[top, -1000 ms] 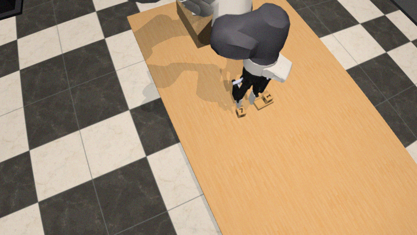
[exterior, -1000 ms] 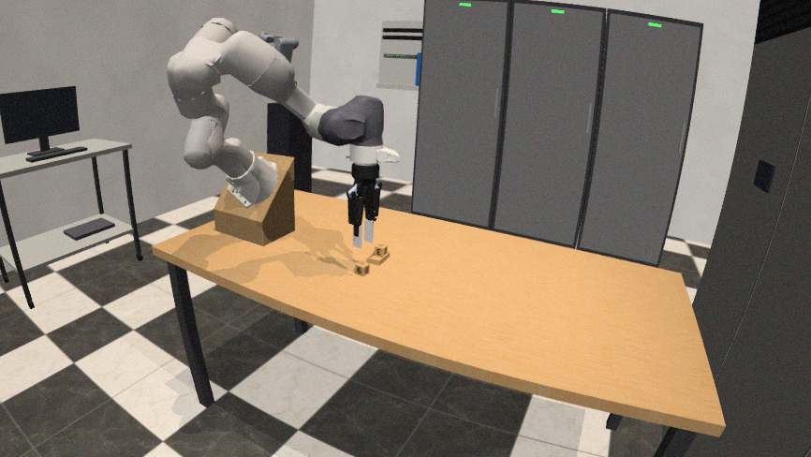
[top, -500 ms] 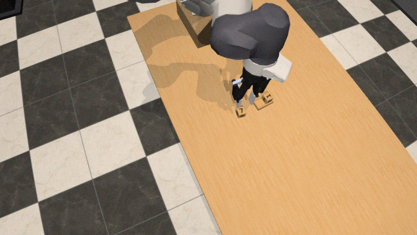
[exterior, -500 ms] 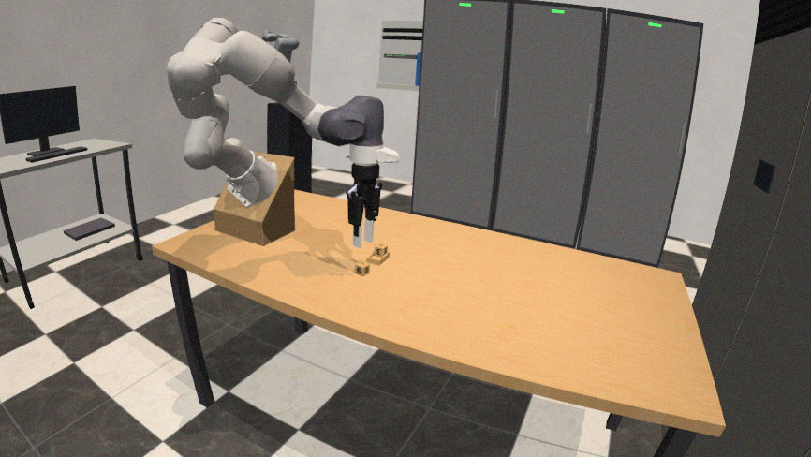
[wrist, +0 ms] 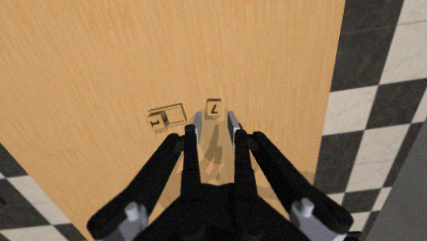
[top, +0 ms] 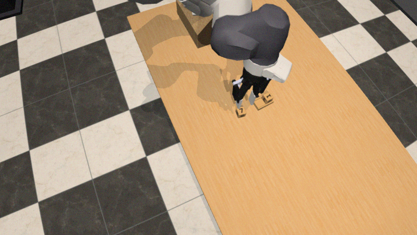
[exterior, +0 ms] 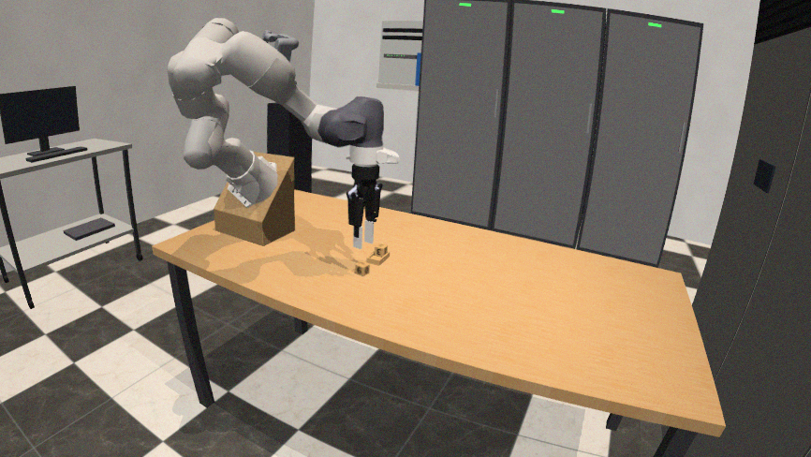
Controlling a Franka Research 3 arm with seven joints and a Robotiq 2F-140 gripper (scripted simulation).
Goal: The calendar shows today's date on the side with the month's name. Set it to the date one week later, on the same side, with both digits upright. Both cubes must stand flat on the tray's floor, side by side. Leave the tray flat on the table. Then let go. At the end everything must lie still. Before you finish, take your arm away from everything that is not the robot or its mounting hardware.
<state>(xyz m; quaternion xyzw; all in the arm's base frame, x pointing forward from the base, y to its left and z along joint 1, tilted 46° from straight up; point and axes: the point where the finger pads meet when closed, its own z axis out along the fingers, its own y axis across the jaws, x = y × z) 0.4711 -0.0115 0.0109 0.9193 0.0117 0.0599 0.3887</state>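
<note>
Gripper [top: 245, 102] [exterior: 363, 241] [wrist: 214, 119] open | 7-topped cube [top: 241, 111] [exterior: 361, 269] [wrist: 213, 108] on table [top: 292, 160] [exterior: 482, 295] [wrist: 148, 49] | 1-topped cube [top: 267, 97] [exterior: 380, 250] [wrist: 156, 120] in tray [top: 260, 103] [exterior: 377, 259] [wrist: 175, 114]

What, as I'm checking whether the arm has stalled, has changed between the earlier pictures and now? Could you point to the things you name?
Nothing has visibly changed. The loose cube [top: 241, 112] [exterior: 361, 269] [wrist: 213, 108] stayed on the table [top: 292, 160] [exterior: 510, 312] [wrist: 124, 49], the other cube [top: 267, 97] [exterior: 380, 250] [wrist: 156, 120] in the tray [top: 260, 103] [exterior: 376, 259] [wrist: 174, 114]; the jaws are parted, holding nothing.
</note>
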